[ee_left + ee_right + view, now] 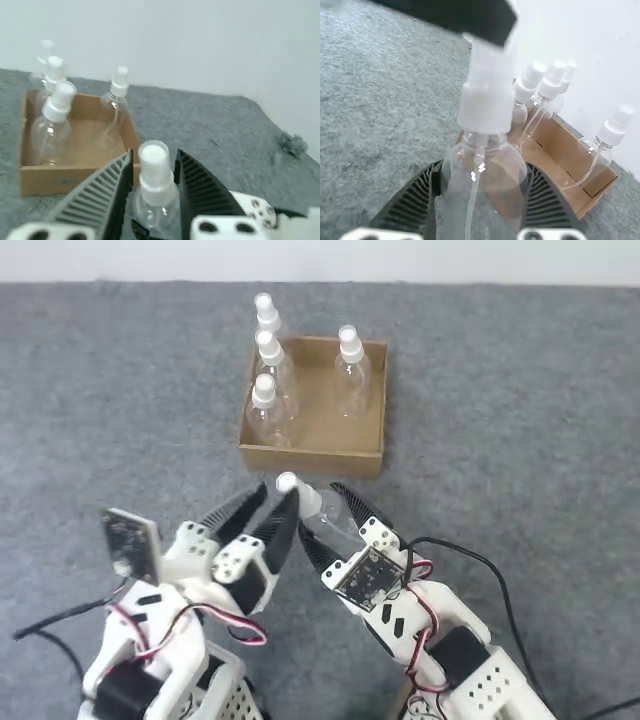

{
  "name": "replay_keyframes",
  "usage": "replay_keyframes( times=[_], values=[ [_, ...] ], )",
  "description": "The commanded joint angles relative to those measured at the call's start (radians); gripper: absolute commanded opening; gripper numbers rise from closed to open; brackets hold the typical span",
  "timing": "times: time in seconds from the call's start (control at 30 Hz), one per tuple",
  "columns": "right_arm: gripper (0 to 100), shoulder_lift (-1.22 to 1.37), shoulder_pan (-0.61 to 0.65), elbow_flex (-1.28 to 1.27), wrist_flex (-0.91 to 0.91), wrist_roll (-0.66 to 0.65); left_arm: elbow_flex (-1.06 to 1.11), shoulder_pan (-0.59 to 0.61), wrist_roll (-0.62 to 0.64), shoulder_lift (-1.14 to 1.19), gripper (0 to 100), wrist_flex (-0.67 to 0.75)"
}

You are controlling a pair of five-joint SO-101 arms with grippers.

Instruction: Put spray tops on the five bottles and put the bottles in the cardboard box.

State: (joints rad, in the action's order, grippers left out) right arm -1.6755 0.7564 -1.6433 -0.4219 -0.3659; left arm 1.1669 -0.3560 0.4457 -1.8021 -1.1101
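Clamping the bottle (pixel 485 165) by its body, right pincer (pixel 322 510) holds it just short of the cardboard box (pixel 310 458) near edge; left pincer (pixel 152 157) apart, straddling the spray top (pixel 154 165); grey desk (pixel 520 440) spreads both sides.

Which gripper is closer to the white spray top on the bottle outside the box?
Left. The left gripper sits right around the spray top, while the right gripper is farther down, shut on the bottle at its clear body.

White spray tops (pixel 348 338) on all five; cardboard box (pixel 312 455) open-topped.
Front-left bottle (pixel 268 422), mid-left bottle (pixel 278 372), right bottle (pixel 353 388) upright inside; fourth bottle (pixel 266 312) at back-left corner, inside or behind unclear; fifth bottle (pixel 484 175) tilted just before box, clamped in right gripper (pixel 322 512).
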Motion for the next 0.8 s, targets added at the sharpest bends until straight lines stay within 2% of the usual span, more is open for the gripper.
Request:
replay_keyframes(
  times=[0.0,0.2,0.4,0.5,0.6,0.77],
  values=[
    [8.0,-0.030,-0.015,0.049,0.031,-0.002,-0.061,0.058,-0.008,-0.015,13,0.000],
    [8.0,-0.030,-0.013,0.049,0.033,0.006,-0.082,0.129,-0.008,-0.015,13,-0.003],
    [7.9,-0.031,-0.015,0.084,0.022,0.106,-0.087,0.288,-0.008,-0.015,12,0.003],
    [7.9,-0.031,-0.012,0.087,0.022,0.118,-0.071,0.304,-0.008,-0.015,12,0.009],
    [7.9,-0.036,-0.008,0.094,0.028,0.120,0.005,0.304,-0.008,-0.015,12,0.091],
    [7.9,-0.113,0.008,0.100,0.016,0.164,0.186,0.304,-0.008,-0.015,12,0.322]
  ],
)
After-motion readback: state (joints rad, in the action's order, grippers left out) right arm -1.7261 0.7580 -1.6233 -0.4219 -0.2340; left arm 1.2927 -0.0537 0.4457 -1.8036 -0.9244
